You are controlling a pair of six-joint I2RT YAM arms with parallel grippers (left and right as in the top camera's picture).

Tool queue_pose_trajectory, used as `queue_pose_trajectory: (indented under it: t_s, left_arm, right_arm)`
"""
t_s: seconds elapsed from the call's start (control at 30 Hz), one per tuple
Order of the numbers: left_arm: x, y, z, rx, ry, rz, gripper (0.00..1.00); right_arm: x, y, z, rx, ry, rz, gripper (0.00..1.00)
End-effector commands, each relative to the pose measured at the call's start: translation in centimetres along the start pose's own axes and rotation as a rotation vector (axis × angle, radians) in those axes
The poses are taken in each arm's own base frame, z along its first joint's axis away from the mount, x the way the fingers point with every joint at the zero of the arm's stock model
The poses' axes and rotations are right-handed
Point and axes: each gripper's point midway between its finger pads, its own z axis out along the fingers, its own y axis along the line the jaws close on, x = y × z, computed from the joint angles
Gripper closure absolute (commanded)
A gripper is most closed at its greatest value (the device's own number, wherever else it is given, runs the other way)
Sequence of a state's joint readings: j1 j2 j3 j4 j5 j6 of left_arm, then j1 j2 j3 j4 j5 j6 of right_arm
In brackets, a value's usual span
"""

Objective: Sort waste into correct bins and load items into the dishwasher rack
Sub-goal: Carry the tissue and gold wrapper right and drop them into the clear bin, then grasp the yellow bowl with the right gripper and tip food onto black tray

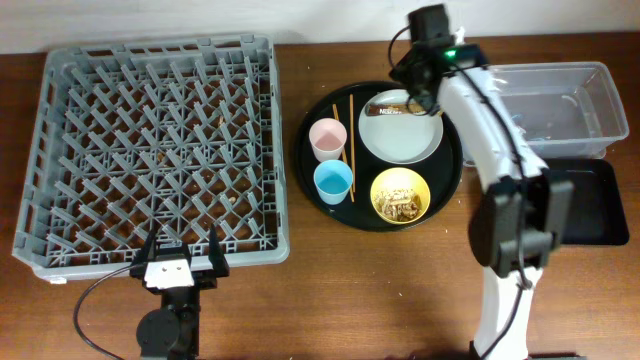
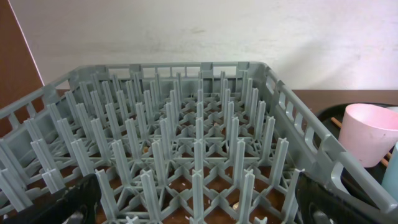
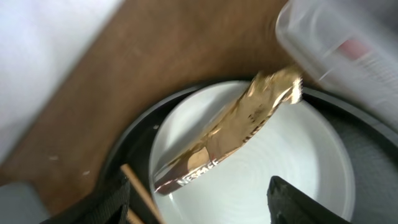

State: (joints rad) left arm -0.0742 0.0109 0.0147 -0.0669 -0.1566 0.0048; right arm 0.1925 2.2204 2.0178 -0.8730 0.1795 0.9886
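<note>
The gold-brown candy wrapper lies on the far edge of the pale round plate. My right gripper hovers open just above the wrapper and holds nothing. On the same round black tray stand the pink cup, the light-blue cup, the chopsticks and the yellow bowl with food scraps. My left gripper is open and empty at the front edge of the grey rack. The napkin is out of view.
The clear tub stands at the far right. The shallow black rectangular tray lies in front of it, partly hidden by my right arm. Crumbs lie on the table under the rack.
</note>
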Motion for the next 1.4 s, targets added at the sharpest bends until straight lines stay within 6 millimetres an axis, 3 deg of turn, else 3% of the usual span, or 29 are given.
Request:
queue_pose_trajectory:
  t_s: [0.0, 0.13, 0.27, 0.3, 0.33, 0.37, 0.4, 0.47, 0.5, 0.57, 0.6, 0.67, 0.7, 0.73, 0.8, 0.83, 0.9, 0.97, 1.03, 1.07, 1.13, 1.2, 1.27, 1.37]
  left_arm:
    - [0.2, 0.0, 0.0, 0.002, 0.003, 0.015, 0.01]
    - [0.2, 0.0, 0.0, 0.002, 0.003, 0.015, 0.01]
    - [0.2, 0.0, 0.0, 0.002, 0.003, 0.015, 0.01]
    - [0.2, 0.0, 0.0, 0.002, 0.003, 0.015, 0.01]
    - [0.2, 0.0, 0.0, 0.002, 0.003, 0.015, 0.01]
    - [0.2, 0.0, 0.0, 0.002, 0.003, 0.015, 0.01]
    - [0.2, 0.0, 0.0, 0.002, 0.003, 0.015, 0.01]
    - [0.2, 0.0, 0.0, 0.002, 0.003, 0.015, 0.01]
    - [0.2, 0.0, 0.0, 0.002, 0.003, 0.015, 0.01]
    - [0.2, 0.0, 0.0, 0.002, 0.003, 0.015, 0.01]
    - [0.2, 0.0, 0.0, 0.002, 0.003, 0.015, 0.01]
    - [0.2, 0.0, 0.0, 0.002, 0.003, 0.015, 0.01]
    - [0.2, 0.0, 0.0, 0.002, 0.003, 0.015, 0.01]
    - [0.2, 0.0, 0.0, 0.002, 0.003, 0.015, 0.01]
    - [0.2, 0.0, 0.0, 0.002, 0.003, 0.015, 0.01]
    - [0.2, 0.0, 0.0, 0.002, 0.003, 0.015, 0.01]
    - [0.2, 0.0, 0.0, 0.002, 0.003, 0.015, 0.01]
    - [0.2, 0.0, 0.0, 0.002, 0.003, 0.015, 0.01]
    - [0.2, 0.0, 0.0, 0.002, 0.003, 0.015, 0.01]
    - [0.2, 0.0, 0.0, 0.002, 0.003, 0.015, 0.01]
    - [0.2, 0.0, 0.0, 0.002, 0.003, 0.015, 0.01]
    - [0.2, 0.0, 0.0, 0.002, 0.003, 0.015, 0.01]
    - [0.2, 0.0, 0.0, 0.002, 0.003, 0.015, 0.01]
    - [0.2, 0.0, 0.0, 0.002, 0.003, 0.015, 0.01]
  right_arm:
    - [2.4, -1.7, 4.9, 0.103, 0.020, 0.032, 0.30]
    - [3.8, -2.7, 8.4, 0.141, 0.044, 0.023, 0.31]
    - [3.7, -3.0, 9.4, 0.150, 0.018, 0.007, 0.34]
    - [3.6, -2.8, 9.4, 0.145, 0.017, -0.042, 0.42]
    - [3.6, -2.8, 9.4, 0.143, 0.024, -0.087, 0.61]
    - [4.3, -2.4, 9.4, 0.114, 0.068, -0.193, 0.90]
    - [4.8, -2.0, 9.3, 0.086, 0.100, -0.247, 0.96]
    - [4.2, -0.8, 7.0, 0.011, 0.159, -0.311, 0.96]
    - [2.8, -0.2, 4.6, -0.030, 0.168, -0.324, 0.96]
    - [-2.0, -0.8, -1.5, -0.055, 0.136, -0.264, 0.96]
    - [-5.3, -2.1, -5.1, -0.056, 0.097, -0.215, 0.96]
    - [-9.9, -5.7, -9.2, -0.037, 0.041, -0.130, 0.96]
    - [-12.1, -8.7, -9.9, 0.008, 0.017, -0.073, 0.96]
    - [-13.8, -11.7, -9.4, 0.062, 0.005, -0.021, 0.96]
    - [-15.3, -15.4, -6.9, 0.113, 0.024, 0.046, 0.96]
    - [-15.7, -16.6, -4.9, 0.128, 0.027, 0.066, 0.89]
    - [-15.6, -17.5, -2.9, 0.141, 0.043, 0.026, 0.34]
    - [-15.7, -17.1, -3.3, 0.121, 0.047, -0.071, 0.23]
    - [-15.5, -14.3, -5.7, -0.022, 0.073, -0.205, 0.25]
    - [-14.9, -12.5, -8.4, -0.120, 0.092, -0.253, 0.26]
    - [-11.6, -9.5, -13.1, -0.269, 0.168, -0.346, 0.28]
    - [-7.6, -7.6, -15.9, -0.292, 0.223, -0.469, 0.29]
    - [-2.1, -5.9, -16.9, -0.289, 0.349, -0.570, 0.30]
    - [4.1, -4.2, -15.5, -0.163, 0.398, -0.757, 0.36]
